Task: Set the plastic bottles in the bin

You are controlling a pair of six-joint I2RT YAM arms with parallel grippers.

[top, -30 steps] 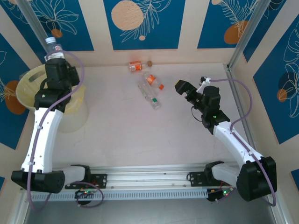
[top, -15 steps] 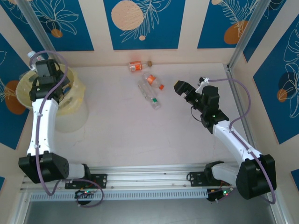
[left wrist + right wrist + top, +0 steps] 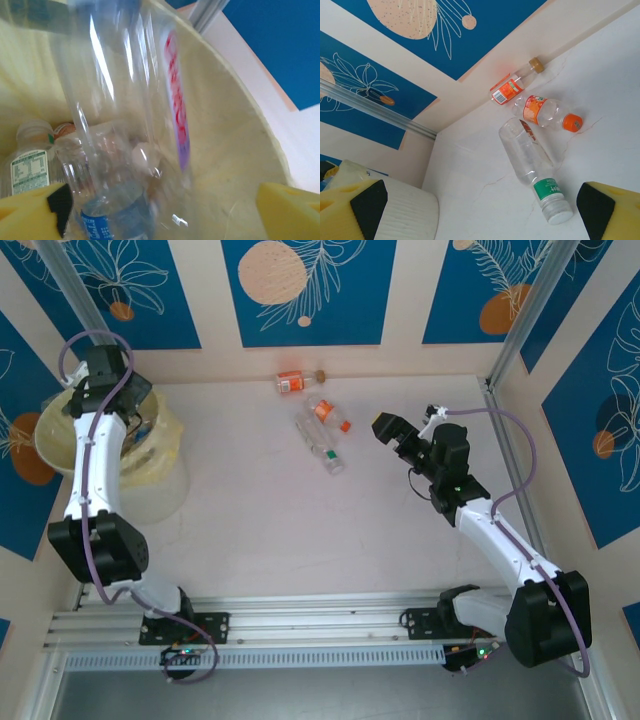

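My left gripper [image 3: 116, 388] hangs over the bin [image 3: 158, 486], the pale-yellow bucket at the far left. In the left wrist view its yellow pads [image 3: 287, 211] stand wide apart, open, and a blurred clear bottle [image 3: 125, 100] with a red and purple label drops between them without touching them. Inside the bin [image 3: 235, 125] lie a white-labelled bottle [image 3: 30, 167] and a blue-labelled one [image 3: 100, 225]. My right gripper [image 3: 393, 432] is open and empty above the table, right of three lying bottles: orange-labelled [image 3: 507, 90], orange-capped [image 3: 547, 111] and green-labelled [image 3: 532, 167].
The three bottles lie close together near the back wall [image 3: 310, 358], with the orange-labelled one [image 3: 290, 381] right against it. A metal post [image 3: 515, 325] rises at the back right corner. The rail with both arm bases [image 3: 320, 625] runs along the near edge.
The left arm swung its bottle back and left over the bin, then opened; the bottle has left the fingers and is falling in. The right arm has stayed almost still.
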